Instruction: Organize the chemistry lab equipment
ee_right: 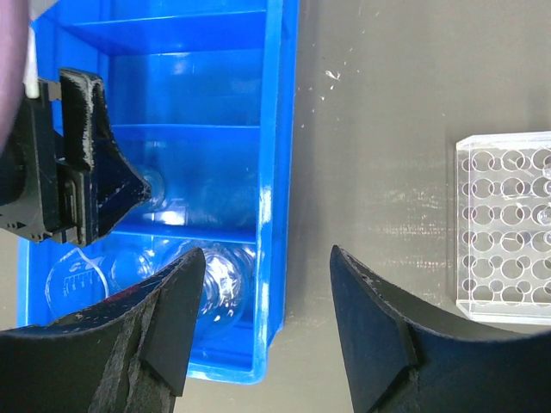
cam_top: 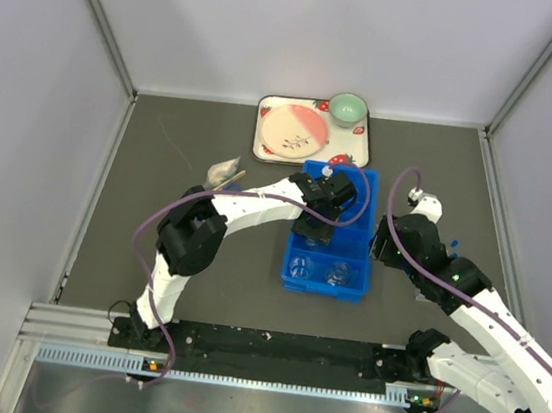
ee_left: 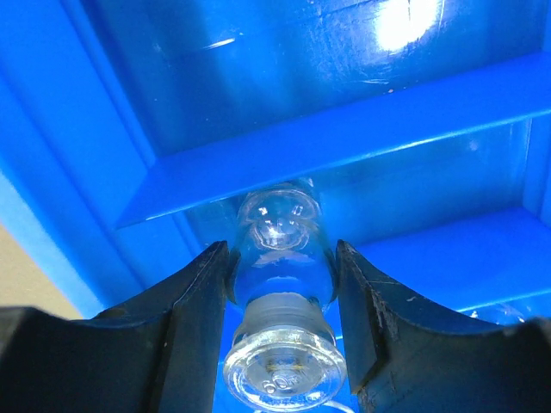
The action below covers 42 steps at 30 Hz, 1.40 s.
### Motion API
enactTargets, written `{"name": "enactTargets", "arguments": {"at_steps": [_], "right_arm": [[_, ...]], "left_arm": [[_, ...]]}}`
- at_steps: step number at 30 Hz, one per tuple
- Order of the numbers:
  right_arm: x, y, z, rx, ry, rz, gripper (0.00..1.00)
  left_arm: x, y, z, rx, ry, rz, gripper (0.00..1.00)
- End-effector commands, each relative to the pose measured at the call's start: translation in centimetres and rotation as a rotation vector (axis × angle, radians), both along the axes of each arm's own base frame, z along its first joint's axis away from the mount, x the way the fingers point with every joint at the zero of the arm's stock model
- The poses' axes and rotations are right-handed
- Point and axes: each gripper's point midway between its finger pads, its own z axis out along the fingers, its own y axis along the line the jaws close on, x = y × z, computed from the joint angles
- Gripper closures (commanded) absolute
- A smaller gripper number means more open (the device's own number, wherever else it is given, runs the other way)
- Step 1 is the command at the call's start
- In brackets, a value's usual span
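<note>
Overhead view of a grey table (cam_top: pixel 105 206) with a blue divided bin (cam_top: pixel 321 291) at its centre. The left arm curved across from the left and reached down into the bin. Its left gripper (cam_top: pixel 313 229) sat in the compartment just behind the nearest one.

In the left wrist view, the two black fingers (ee_left: pixel 202 292) were about half closed and pressed against both sides of a small clear glass flask (ee_left: pixel 284 366). The flask's round body lay between the fingers, its flared lip pointed back toward the camera, and blue bin walls and a divider surrounded it.

The nearest compartment held two clear glass beakers (cam_top: pixel 300 266) side by side. One of them showed printed measuring marks in the right wrist view.

The right gripper (cam_top: pixel 384 242) hovered just beside the bin's right wall. In the right wrist view its fingers (ee_right: pixel 172 327) stood well apart with nothing between them. Below them lay the bin's right edge and bare table. A clear tube rack (ee_right: pixel 508 228) with rows of round holes lay flat on the table to the right, apart from the bin.

At the far edge of the table, just behind the bin, sat a strawberry-print tray (cam_top: pixel 261 136). It carried a pink plate (cam_top: pixel 293 133) and a green bowl (cam_top: pixel 348 108).
</note>
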Motion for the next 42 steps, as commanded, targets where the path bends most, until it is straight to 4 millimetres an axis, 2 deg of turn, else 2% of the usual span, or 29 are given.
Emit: {"name": "enactTargets", "arguments": {"at_steps": [1,7,18,27,34,42], "right_arm": [[0.3,-0.1,0.6,0.017,-0.031,-0.003,0.39],[0.3,-0.1,0.5,0.015,-0.030,-0.004,0.38],[0.4,0.1,0.8,0.020,-0.036,0.004,0.36],[0.4,0.2,0.8,0.023,-0.036,0.010,0.35],[0.3,0.1,0.7,0.022,-0.035,0.008,0.35],[0.4,0.3,0.7,0.030,-0.034,0.010,0.35]], "left_arm": [[0.1,0.2,-0.7,0.013,0.003,0.012,0.66],[0.2,0.3,-1.0,0.023,-0.001,0.018,0.56],[0.4,0.8,0.2,0.036,-0.021,0.024,0.34],[0.6,1.0,1.5,0.037,-0.040,0.029,0.32],[1.1,0.5,4.3,0.007,-0.078,0.012,0.33],[2.0,-0.4,9.2,-0.051,-0.138,-0.001,0.33]]}}
